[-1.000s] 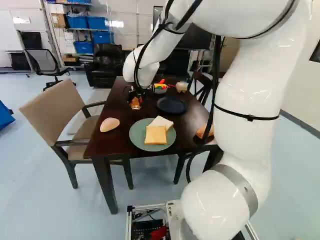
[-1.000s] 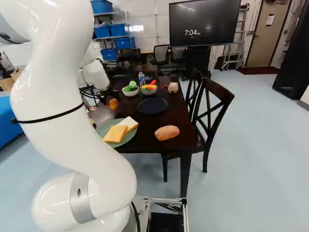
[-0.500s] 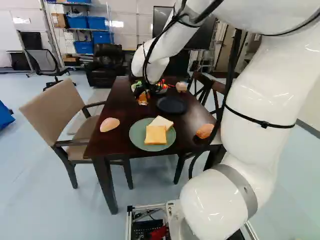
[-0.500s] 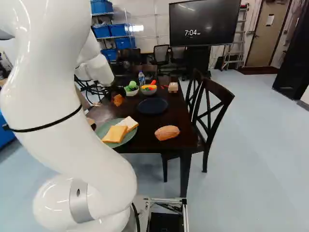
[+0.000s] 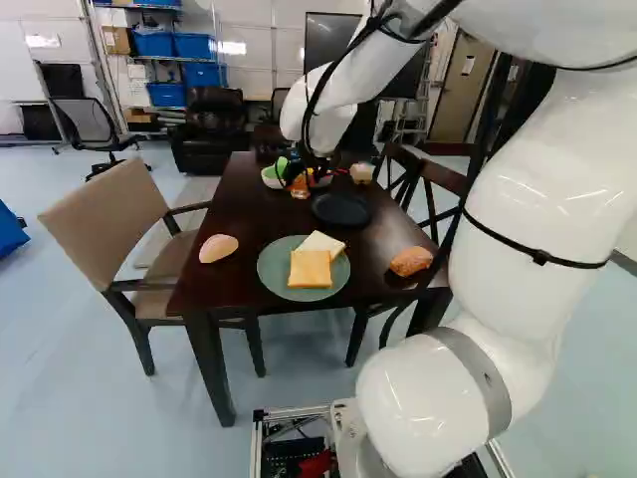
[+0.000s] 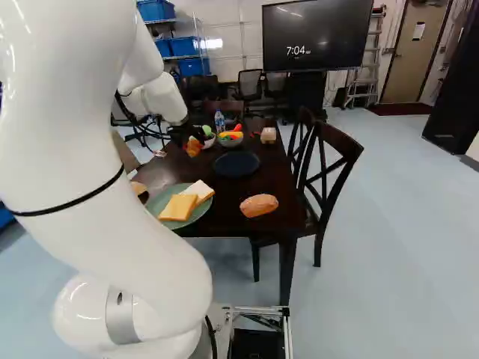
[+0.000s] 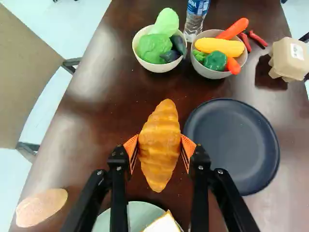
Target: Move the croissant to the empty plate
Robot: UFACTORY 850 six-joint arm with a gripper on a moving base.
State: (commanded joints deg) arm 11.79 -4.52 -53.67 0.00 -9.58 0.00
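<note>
In the left base view my gripper (image 5: 300,181) is beyond the green plate, near the bowls, with the croissant (image 5: 300,189) in it. The wrist view shows the gripper (image 7: 160,147) shut on the golden-brown croissant (image 7: 160,145), an orange pad pressing each side of it. The croissant hangs above the dark table. Beside it lies the empty dark plate (image 7: 232,145), which the right base view also shows as a dark disc (image 6: 236,164). The green plate (image 5: 274,276) carries two slices of bread.
Two bowls, one of green vegetables (image 7: 158,67), one of mixed vegetables (image 7: 205,70), stand past the croissant by a water bottle (image 7: 195,19). An egg carton (image 7: 289,58), a pale bread piece (image 5: 218,248) and a loaf (image 6: 259,205) lie on the table (image 6: 232,217). Chairs (image 5: 124,219) flank it.
The arm has swung right in the left base view, carrying the croissant rightward and slightly farther off, nearer the bowls and the dark plate. The base has not moved.
</note>
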